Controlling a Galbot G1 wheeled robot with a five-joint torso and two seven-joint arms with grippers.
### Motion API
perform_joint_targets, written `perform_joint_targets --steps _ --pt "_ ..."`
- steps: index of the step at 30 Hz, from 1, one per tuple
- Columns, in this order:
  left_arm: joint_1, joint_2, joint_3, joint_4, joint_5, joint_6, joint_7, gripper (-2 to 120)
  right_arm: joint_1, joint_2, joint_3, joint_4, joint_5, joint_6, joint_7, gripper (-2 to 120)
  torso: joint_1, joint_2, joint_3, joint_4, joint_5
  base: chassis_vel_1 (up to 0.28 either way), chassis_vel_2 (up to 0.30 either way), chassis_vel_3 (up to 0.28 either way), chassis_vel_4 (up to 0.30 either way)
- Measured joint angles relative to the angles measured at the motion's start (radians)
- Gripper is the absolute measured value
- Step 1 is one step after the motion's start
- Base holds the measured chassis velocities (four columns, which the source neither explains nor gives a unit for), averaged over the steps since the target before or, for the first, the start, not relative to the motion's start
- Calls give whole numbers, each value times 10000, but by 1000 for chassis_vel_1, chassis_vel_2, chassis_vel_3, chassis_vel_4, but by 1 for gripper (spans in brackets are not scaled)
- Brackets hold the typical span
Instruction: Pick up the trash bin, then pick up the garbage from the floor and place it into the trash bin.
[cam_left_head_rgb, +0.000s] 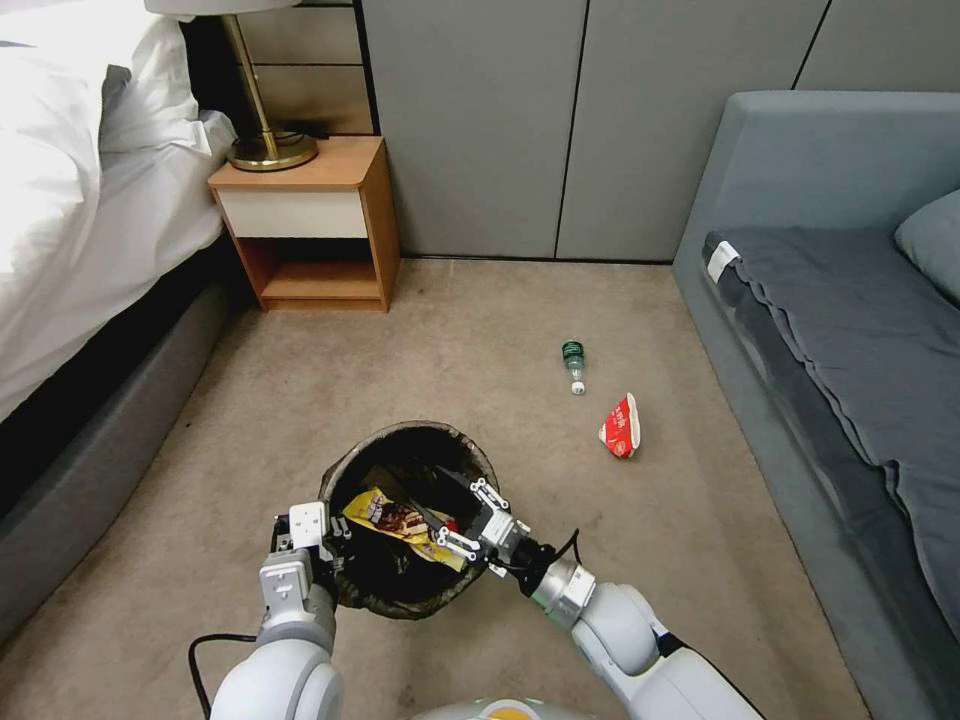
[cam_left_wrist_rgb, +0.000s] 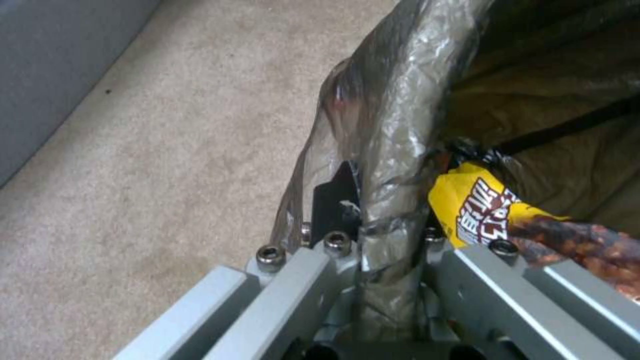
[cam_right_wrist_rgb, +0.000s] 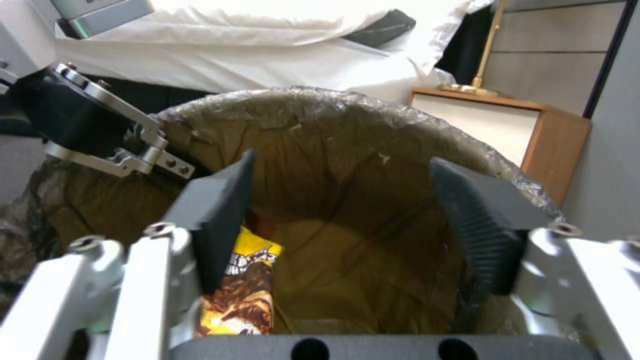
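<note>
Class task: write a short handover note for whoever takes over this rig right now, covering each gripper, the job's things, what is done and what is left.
Left gripper: jaws shut on the trash bin at its bag-lined rim, by the near left side.
Right gripper: jaws open, over the bin's mouth, holding nothing.
Done: a yellow snack wrapper lies inside the bin.
Left: the white-capped bottle and the red wrapper lie on the carpet ahead to the right, near the grey sofa.
</note>
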Motion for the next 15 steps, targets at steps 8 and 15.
perform_joint_targets --steps 8,15 --pt "-18 5 -17 -12 -7 0 6 0 50 -74 -8 225 15 -70 39 99 0 0 0 0 0 0 0 0 0" --pt "-10 11 -26 -12 14 0 10 0 -398 -5 368 1484 -269 14 663 100 0 -1 0 1 1 0 0 0 0"
